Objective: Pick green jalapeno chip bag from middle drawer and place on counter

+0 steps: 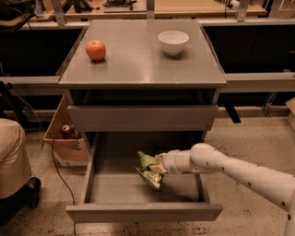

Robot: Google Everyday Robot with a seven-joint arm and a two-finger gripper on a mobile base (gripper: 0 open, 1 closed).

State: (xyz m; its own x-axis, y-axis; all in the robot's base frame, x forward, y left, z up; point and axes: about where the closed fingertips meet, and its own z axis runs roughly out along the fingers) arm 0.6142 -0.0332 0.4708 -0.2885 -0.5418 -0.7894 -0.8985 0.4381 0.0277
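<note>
One view here, and it sits high, looking forward and steeply down on the front of the grey cabinet. The counter (pixel 138 69) fills the upper half, seen almost from above, with the wooden bench tops (pixel 184 7) cut off along the top edge beyond it. The open middle drawer (pixel 143 213) runs toward the lens, its front wall close to the bottom edge, so the camera stands near. The white arm (pixel 239 170) comes in from the lower right corner, large and close, which puts the lens above and behind it. The gripper (pixel 159 167) is inside the drawer, right of centre, against the green jalapeno chip bag (pixel 147 173).
</note>
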